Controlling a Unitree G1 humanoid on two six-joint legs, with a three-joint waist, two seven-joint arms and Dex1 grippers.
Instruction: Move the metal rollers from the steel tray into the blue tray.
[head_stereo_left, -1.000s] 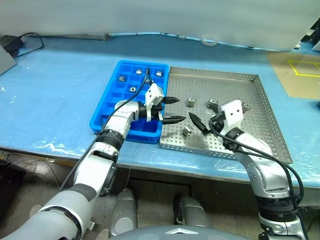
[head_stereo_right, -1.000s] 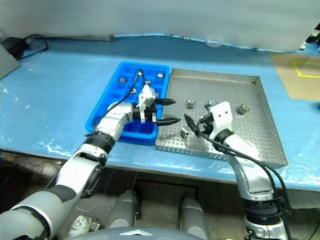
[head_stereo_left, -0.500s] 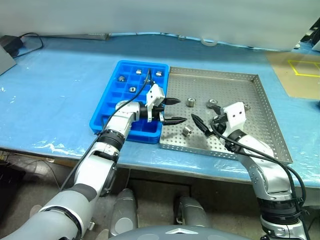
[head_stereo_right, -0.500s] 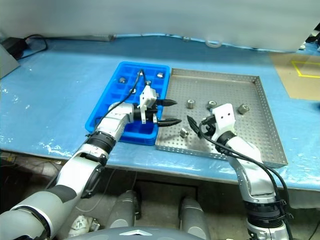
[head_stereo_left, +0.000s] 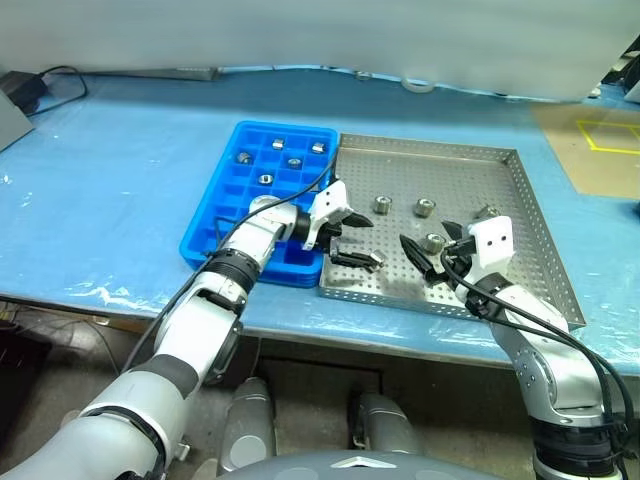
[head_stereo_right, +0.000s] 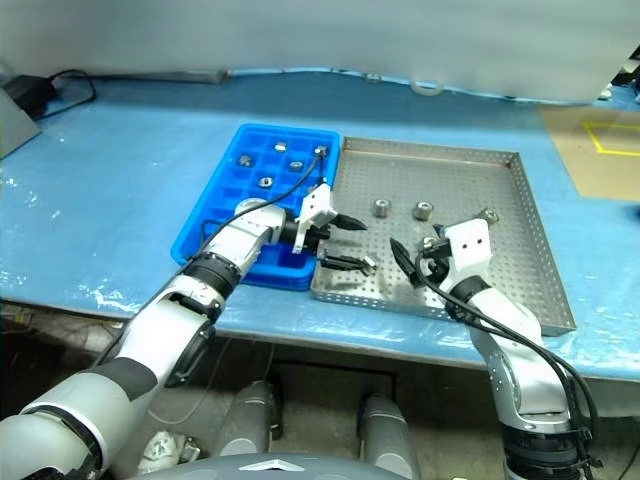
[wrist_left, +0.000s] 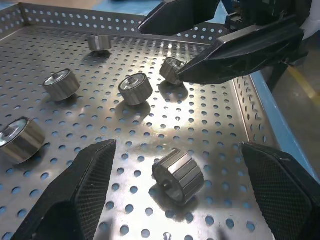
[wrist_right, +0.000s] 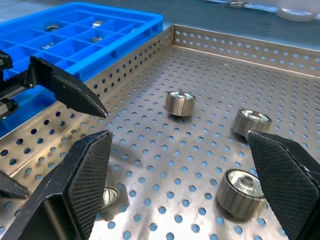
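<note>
The steel tray (head_stereo_left: 520, 190) holds several metal rollers, among them one at the back left (head_stereo_left: 381, 205) and one beside it (head_stereo_left: 424, 208). My left gripper (head_stereo_left: 368, 242) is open and reaches over the tray's left rim. It tips down with one roller (wrist_left: 178, 175) lying between its fingers, untouched. My right gripper (head_stereo_left: 424, 234) is open, low over the tray's front middle, with a roller (wrist_right: 240, 192) near its right finger. The blue tray (head_stereo_left: 205, 225) sits to the left, with several rollers (head_stereo_left: 265, 179) in its far compartments.
A blue sheet covers the table (head_stereo_left: 110, 200). A black cable and box (head_stereo_left: 20, 85) lie at the far left. A brown board with yellow tape (head_stereo_left: 600, 140) is at the far right. The two grippers' fingertips are close together over the tray's front left.
My left gripper has swung right from the blue tray's edge and tipped down around a roller. My right gripper has drawn back to the right, uncovering a roller.
</note>
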